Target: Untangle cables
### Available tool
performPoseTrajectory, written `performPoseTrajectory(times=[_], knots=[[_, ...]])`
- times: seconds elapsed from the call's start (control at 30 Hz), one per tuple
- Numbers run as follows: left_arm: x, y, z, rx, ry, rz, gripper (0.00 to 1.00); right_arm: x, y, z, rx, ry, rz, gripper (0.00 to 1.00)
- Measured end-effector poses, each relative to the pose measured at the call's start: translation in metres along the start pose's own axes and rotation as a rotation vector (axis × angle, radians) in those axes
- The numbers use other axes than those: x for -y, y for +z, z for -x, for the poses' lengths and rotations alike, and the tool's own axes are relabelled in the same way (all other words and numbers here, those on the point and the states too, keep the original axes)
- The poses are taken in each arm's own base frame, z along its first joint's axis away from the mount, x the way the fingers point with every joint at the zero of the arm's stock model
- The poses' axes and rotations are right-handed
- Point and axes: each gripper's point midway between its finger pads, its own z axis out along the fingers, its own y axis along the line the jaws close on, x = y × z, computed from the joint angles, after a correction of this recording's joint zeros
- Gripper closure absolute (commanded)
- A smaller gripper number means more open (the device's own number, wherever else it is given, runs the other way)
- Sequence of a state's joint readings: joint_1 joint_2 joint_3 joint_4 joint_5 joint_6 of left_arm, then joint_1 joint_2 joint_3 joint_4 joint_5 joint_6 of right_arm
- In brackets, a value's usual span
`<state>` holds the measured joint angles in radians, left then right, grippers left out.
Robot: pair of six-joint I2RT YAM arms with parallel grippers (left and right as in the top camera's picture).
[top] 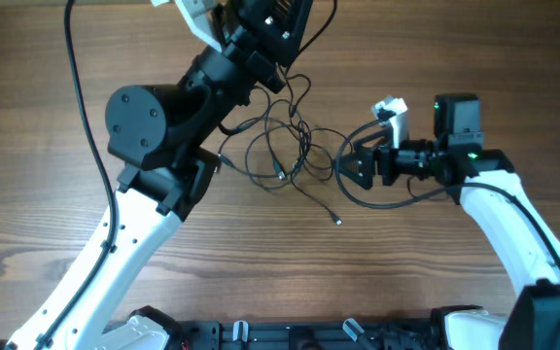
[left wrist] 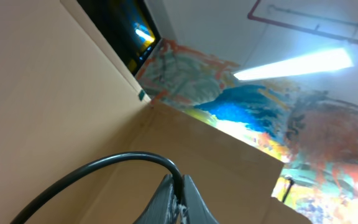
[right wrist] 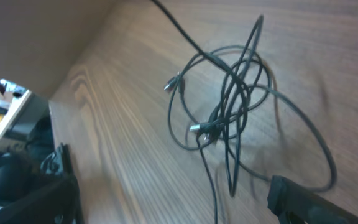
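Left gripper (left wrist: 178, 190), clamped on one cord (left wrist: 104, 167), holds it above the tangled cables (top: 285, 154): the pulling-apart step. Right gripper (top: 350, 167), jaws wide just beside the cables, likely must pin a loop next.

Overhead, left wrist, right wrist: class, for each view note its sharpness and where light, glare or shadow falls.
Overhead: sharp and evenly lit, no harsh shadows around the cables on the table. Left wrist: pointed upward, the ceiling light glares, the background is smeared, and the left gripper is dim and soft, shut on one cable. Right wrist: the tangle is slightly blurred, the near finger dark and unfocused.
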<state>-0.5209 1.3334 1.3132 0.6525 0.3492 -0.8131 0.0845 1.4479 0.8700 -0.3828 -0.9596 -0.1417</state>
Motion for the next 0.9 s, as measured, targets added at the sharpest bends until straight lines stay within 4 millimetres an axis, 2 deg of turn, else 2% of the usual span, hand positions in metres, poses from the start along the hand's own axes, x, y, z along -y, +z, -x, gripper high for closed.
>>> performPoseTrajectory(times=[0.07, 0.13, 0.17, 0.2, 0.23, 0.27, 0.3, 0.33, 0.5, 0.6, 0.63, 0.67, 0.7, 0.77, 0.83, 0.9], knots=[[-0.005, -0.001, 0.002, -0.001, 0.003, 0.017, 0.96, 0.005, 0.020, 0.001, -0.006, -0.006, 0.016, 0.00], [-0.010, -0.002, 0.002, -0.006, 0.003, 0.032, 0.96, 0.015, 0.048, -0.011, -0.051, 0.034, 0.036, 0.02], [-0.010, -0.002, 0.002, -0.005, 0.003, 0.032, 0.96, 0.021, 0.057, -0.014, -0.061, 0.052, 0.027, 0.06], [-0.010, -0.002, 0.002, -0.005, 0.003, 0.031, 0.96, 0.028, 0.064, -0.019, -0.073, 0.077, 0.013, 0.18], [-0.010, -0.002, 0.002, -0.005, 0.003, 0.032, 0.96, 0.039, 0.072, -0.027, -0.091, 0.117, -0.009, 0.44], [-0.010, -0.002, 0.002, -0.005, 0.003, 0.031, 0.96, 0.045, 0.077, -0.033, -0.105, 0.142, -0.018, 0.76], [-0.011, -0.002, 0.003, -0.004, 0.005, 0.033, 0.96, 0.049, 0.079, -0.037, -0.115, 0.161, -0.025, 0.92], [-0.013, -0.003, 0.005, 0.001, 0.010, 0.039, 0.96, 0.051, 0.080, -0.040, -0.120, 0.172, -0.032, 0.96], [-0.024, -0.013, 0.028, 0.038, 0.051, 0.076, 0.96, 0.071, 0.073, -0.060, -0.182, 0.260, -0.158, 0.96], [-0.035, -0.033, 0.060, 0.071, 0.101, 0.154, 0.96, 0.096, 0.052, -0.068, -0.183, 0.350, -0.244, 0.96], [-0.040, -0.045, 0.078, 0.093, 0.127, 0.200, 0.96, 0.112, 0.036, -0.069, -0.161, 0.398, -0.281, 0.96], [-0.042, -0.057, 0.094, 0.122, 0.156, 0.235, 0.96, 0.119, 0.029, -0.069, -0.148, 0.418, -0.299, 0.96], [-0.043, -0.061, 0.100, 0.130, 0.165, 0.250, 0.96, 0.130, 0.017, -0.071, -0.132, 0.448, -0.324, 0.96], [-0.053, -0.092, 0.129, 0.166, 0.207, 0.366, 0.96, 0.141, 0.003, -0.073, -0.112, 0.478, -0.349, 0.96], [-0.065, -0.118, 0.151, 0.201, 0.232, 0.474, 0.96, 0.150, -0.009, -0.073, -0.089, 0.501, -0.368, 0.96], [-0.076, -0.138, 0.158, 0.208, 0.227, 0.559, 0.96, 0.157, -0.017, -0.073, -0.069, 0.515, -0.383, 0.96]])
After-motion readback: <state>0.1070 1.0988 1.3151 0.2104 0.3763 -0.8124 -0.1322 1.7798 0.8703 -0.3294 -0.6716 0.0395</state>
